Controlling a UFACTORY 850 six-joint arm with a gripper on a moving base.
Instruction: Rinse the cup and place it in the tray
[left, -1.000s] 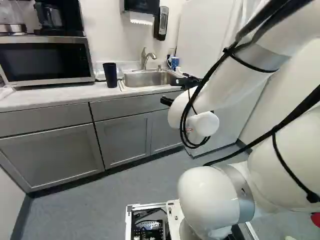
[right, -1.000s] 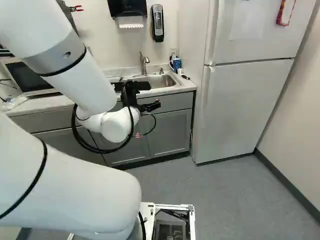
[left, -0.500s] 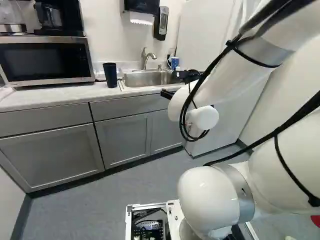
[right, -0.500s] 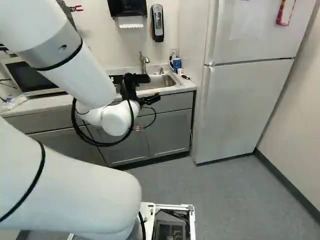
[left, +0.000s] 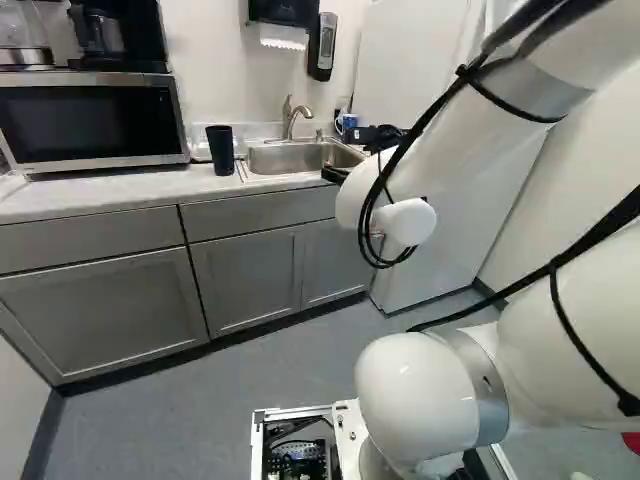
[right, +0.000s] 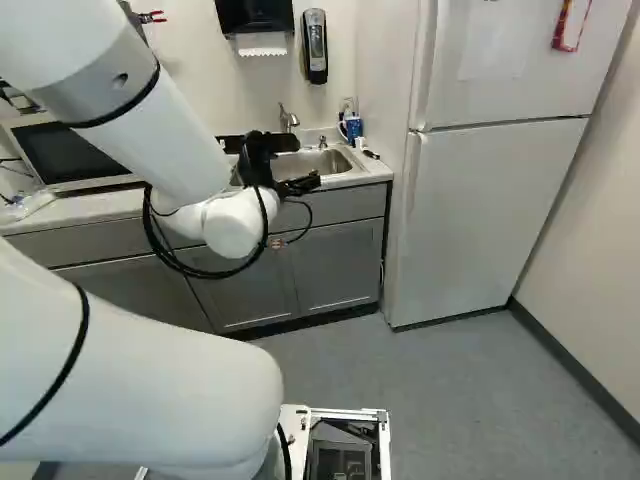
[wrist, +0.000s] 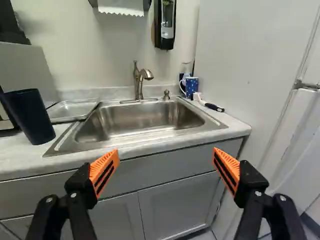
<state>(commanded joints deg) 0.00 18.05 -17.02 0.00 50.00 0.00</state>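
Cup (wrist: 31, 117), dark and tapered, beside a shallow, shiny tray (wrist: 67, 119)

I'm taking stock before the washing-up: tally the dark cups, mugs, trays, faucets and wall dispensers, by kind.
Dark cup: 1
Mug: 1
Tray: 1
Faucet: 1
Wall dispensers: 2
Total: 6
Uncounted: a clear thing behind the mug, too unclear to name.

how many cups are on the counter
2: a tall dark cup beside the metal tray, a spotted blue mug by the back of the steel sink. More may hide behind the mug.
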